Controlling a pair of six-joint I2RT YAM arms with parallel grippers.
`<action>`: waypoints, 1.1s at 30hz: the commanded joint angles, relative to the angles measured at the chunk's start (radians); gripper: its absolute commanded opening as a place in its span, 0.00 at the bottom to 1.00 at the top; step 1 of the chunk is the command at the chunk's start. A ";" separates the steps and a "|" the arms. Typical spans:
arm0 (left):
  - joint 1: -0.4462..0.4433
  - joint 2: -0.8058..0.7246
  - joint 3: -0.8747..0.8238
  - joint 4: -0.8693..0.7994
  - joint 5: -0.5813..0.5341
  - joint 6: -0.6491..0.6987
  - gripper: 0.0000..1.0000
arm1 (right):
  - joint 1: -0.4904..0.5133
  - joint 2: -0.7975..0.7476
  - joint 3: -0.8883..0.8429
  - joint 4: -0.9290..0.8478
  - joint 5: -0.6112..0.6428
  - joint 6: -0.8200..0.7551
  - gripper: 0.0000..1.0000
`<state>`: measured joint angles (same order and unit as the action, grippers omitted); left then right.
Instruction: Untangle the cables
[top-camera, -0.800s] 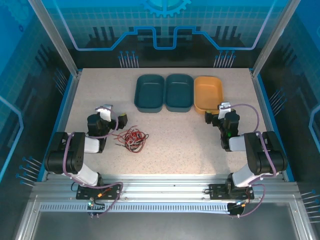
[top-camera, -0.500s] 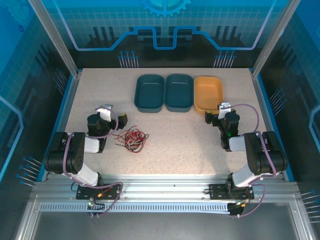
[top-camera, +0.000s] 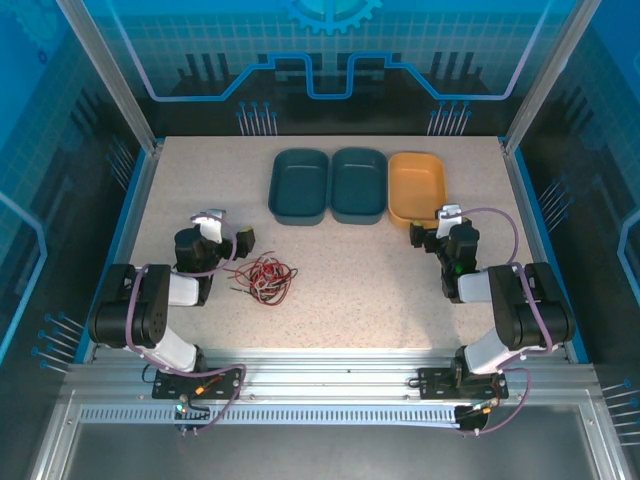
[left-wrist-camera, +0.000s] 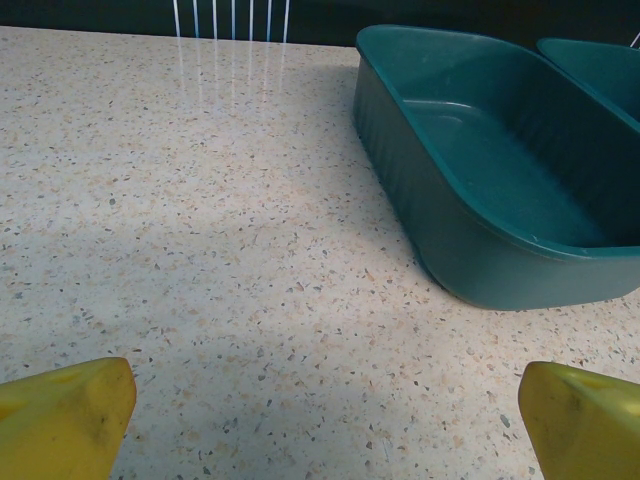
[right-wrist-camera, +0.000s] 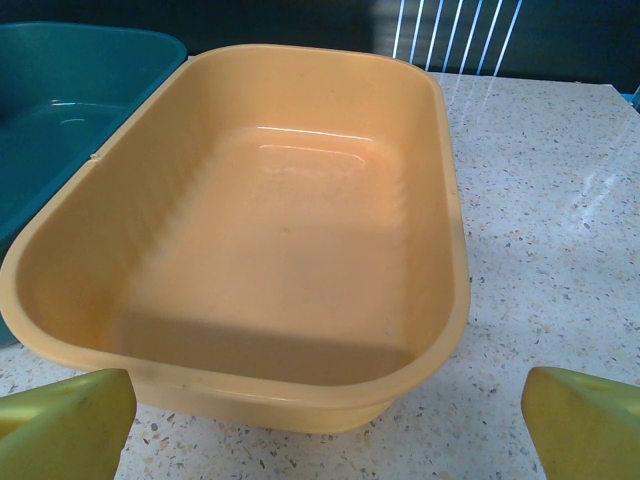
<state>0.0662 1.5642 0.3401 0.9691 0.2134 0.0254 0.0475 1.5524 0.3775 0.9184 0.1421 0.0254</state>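
Change: none visible; the arms, cables and trays lie where they lay in the earlier frames.
Left arm (top-camera: 150, 300): folded low at the left side of the speckled counter (top-camera: 360, 280), wrist turned toward the far trays.
Left fingers (left-wrist-camera: 60, 420): spread wide apart and holding nothing; the yellow tips sit at the two lower corners of the wrist view with bare counter between them.
Cables (top-camera: 262, 275): a loose tangle of red and black loops lying flat on the counter, just to the right of the left arm's wrist and well short of the trays; whether there is a white strand among them cannot be made out.
Left green tray (top-camera: 299, 186): at the far side of the counter, nothing in it; its near corner is in the left wrist view.
Middle green tray (top-camera: 359, 184): beside the first, side by side, nothing in it.
Orange tray (top-camera: 416, 188): last of the row, against the middle tray, nothing in it.
Right fingers (right-wrist-camera: 590, 420): spread wide apart and holding nothing, yellow tips on either side of the orange tray's near wall.
Right arm (top-camera: 515, 300): folded low at the right side, wrist just short of the orange tray.
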 joint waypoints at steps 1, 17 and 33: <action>-0.004 -0.010 0.023 -0.003 -0.008 -0.009 0.99 | 0.011 -0.011 -0.005 0.024 0.004 0.002 1.00; -0.004 -0.010 0.021 0.003 -0.007 -0.012 0.99 | 0.011 -0.011 -0.002 0.022 -0.001 -0.002 1.00; 0.006 -0.232 -0.015 -0.117 -0.109 -0.062 0.99 | 0.018 -0.142 -0.024 -0.058 0.085 0.015 1.00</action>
<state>0.0673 1.3972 0.3206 0.9279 0.1490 -0.0097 0.0479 1.4712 0.3626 0.8951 0.1738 0.0265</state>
